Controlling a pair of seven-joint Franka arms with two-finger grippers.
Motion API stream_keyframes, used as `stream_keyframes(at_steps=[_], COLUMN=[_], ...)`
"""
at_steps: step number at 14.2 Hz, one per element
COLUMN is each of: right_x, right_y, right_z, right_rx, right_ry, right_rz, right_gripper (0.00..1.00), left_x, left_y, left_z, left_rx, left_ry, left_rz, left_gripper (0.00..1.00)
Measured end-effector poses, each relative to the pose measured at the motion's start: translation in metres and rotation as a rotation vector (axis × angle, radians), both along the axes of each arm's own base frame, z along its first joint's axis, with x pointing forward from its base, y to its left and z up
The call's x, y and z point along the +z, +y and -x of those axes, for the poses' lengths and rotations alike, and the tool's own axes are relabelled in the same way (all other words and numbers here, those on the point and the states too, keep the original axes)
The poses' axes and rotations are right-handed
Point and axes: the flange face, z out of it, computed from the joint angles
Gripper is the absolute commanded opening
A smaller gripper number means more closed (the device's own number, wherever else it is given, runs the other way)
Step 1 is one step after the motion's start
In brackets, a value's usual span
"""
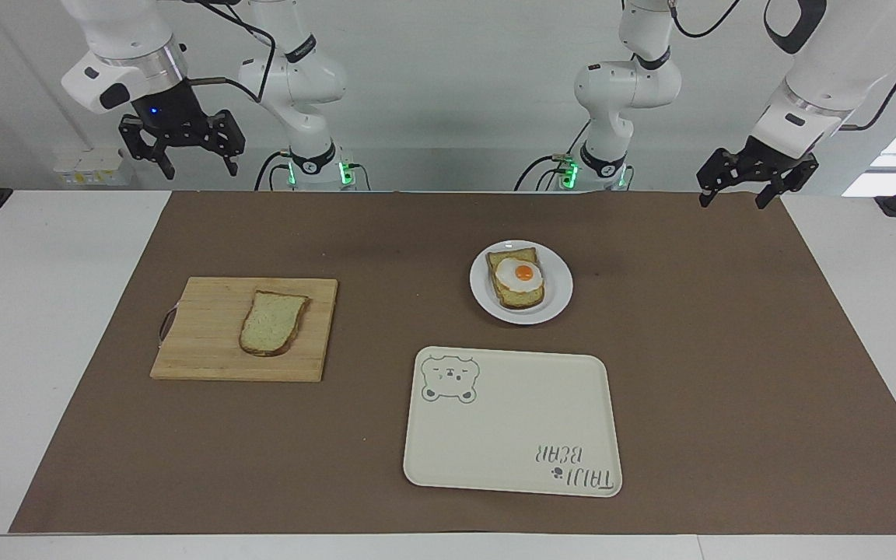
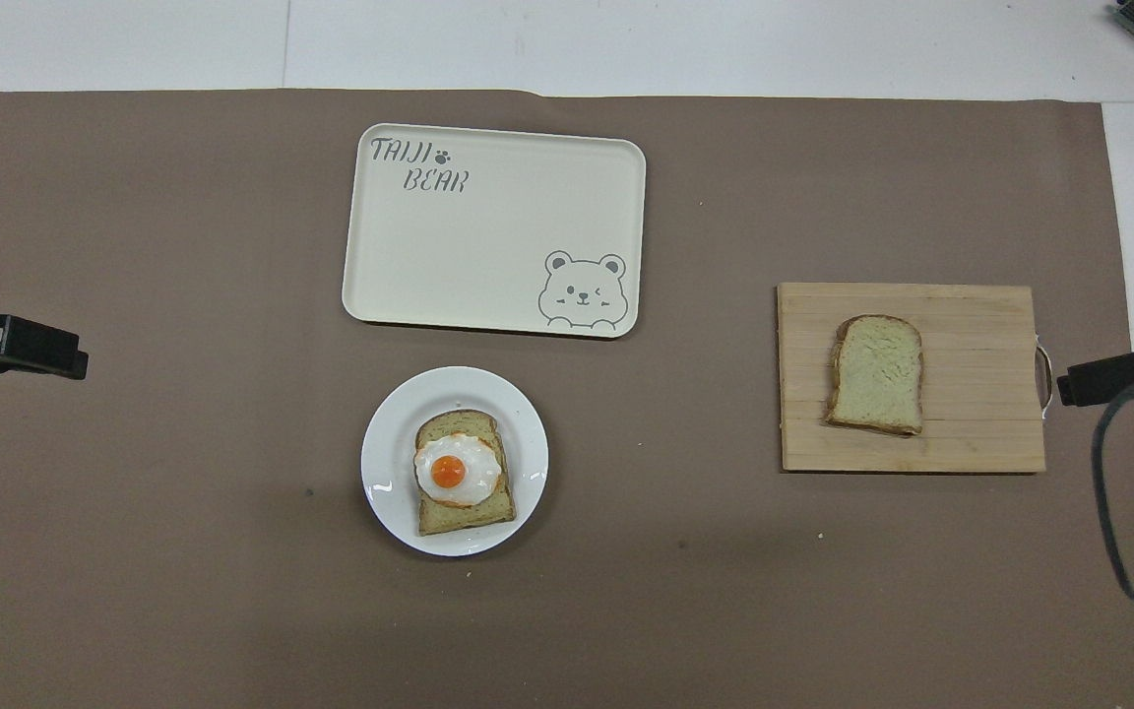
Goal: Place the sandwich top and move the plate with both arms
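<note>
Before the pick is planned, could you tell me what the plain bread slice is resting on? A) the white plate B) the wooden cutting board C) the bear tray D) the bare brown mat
B: the sandwich top lies flat on the wooden cutting board, apart from the plate.

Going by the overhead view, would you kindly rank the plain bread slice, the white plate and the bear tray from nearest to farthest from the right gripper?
From the right gripper:
1. Sandwich top, on the cutting board at the right arm's end.
2. Tray, mid-table, farther from the robots; close to the plate's rank.
3. Plate, mid-table.
</note>
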Motion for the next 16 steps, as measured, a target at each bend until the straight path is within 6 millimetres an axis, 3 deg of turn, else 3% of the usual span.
stream_keyframes(at_steps=[5, 7, 11, 16], right_x=[-0.002, -0.011, -0.050, -0.121], right_y=[0.005, 0.010, 0.011, 0.012], right_z=[-0.002, -0.008, -0.020, -0.054], right_rx=[0.008, 0.016, 0.018, -0.007], right_ry=[-0.014, -0.045, -0.070, -0.091], right_rz=[-0.007, -0.025, -0.032, -0.086], right_gripper=[1.00, 1.00, 1.00, 1.00], left_x=[0.000, 0.000, 0.000, 0.000], left_y=[0.000, 0.000, 0.000, 0.000], left_z=[0.000, 0.000, 0.000, 0.000], left_rx=[0.000, 0.000, 0.000, 0.000], left_ry=[0.000, 0.000, 0.000, 0.000], left_rz=[0.000, 0.000, 0.000, 0.000], left_gripper=[1.00, 1.00, 1.00, 1.00])
